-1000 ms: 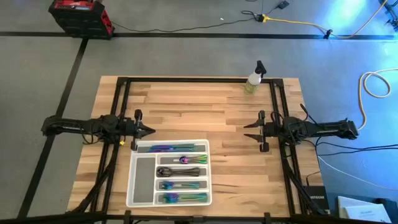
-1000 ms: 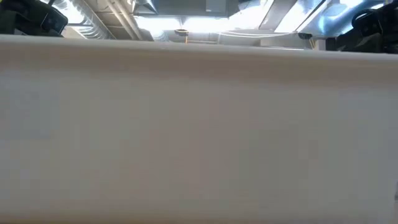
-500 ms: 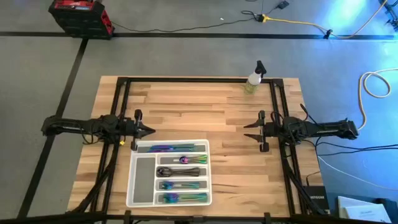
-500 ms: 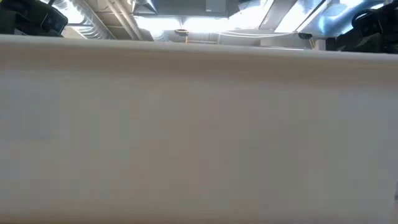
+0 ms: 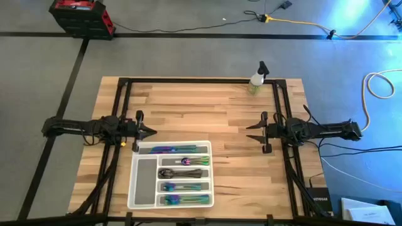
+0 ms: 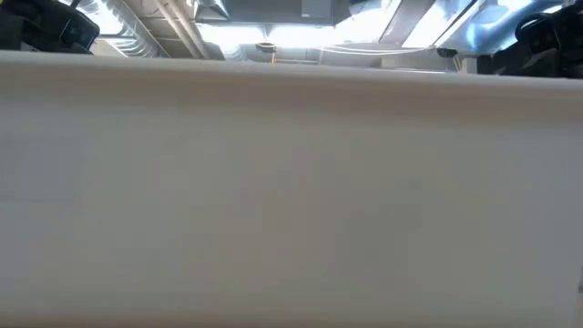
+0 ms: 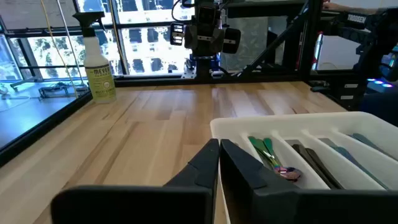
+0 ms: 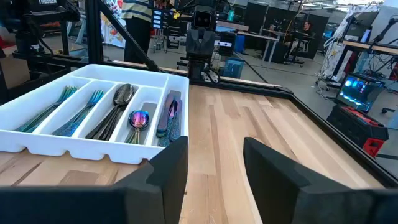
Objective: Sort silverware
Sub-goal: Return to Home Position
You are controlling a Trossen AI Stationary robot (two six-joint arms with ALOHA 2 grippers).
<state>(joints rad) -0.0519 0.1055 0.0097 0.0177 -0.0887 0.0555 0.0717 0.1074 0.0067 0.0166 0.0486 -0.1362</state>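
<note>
Spray bottle [image 5: 255, 81] stands at the table's [image 5: 201, 103] far edge, well apart from the rest. Low view is almost fully blocked by a pale wall [image 6: 291, 200], with ceiling lights above it. Wood-plank table, grey floor, red case [image 5: 80, 16]. Silverware [image 5: 182, 174] all in white tray [image 5: 143, 182], long axes left-right. Left gripper [image 5: 152, 132] fingers pressed together, just beside tray. Right gripper [image 5: 250, 132] fingers spread, well apart from it.

"MEYER'S" on the spray bottle [image 7: 101, 78] label; other lettering too small to read

Silverware [image 8: 138, 118] iridescent glossy metal; tray [image 8: 93, 148] likely matt plastic; table [image 8: 231, 127] smooth wood.
</note>
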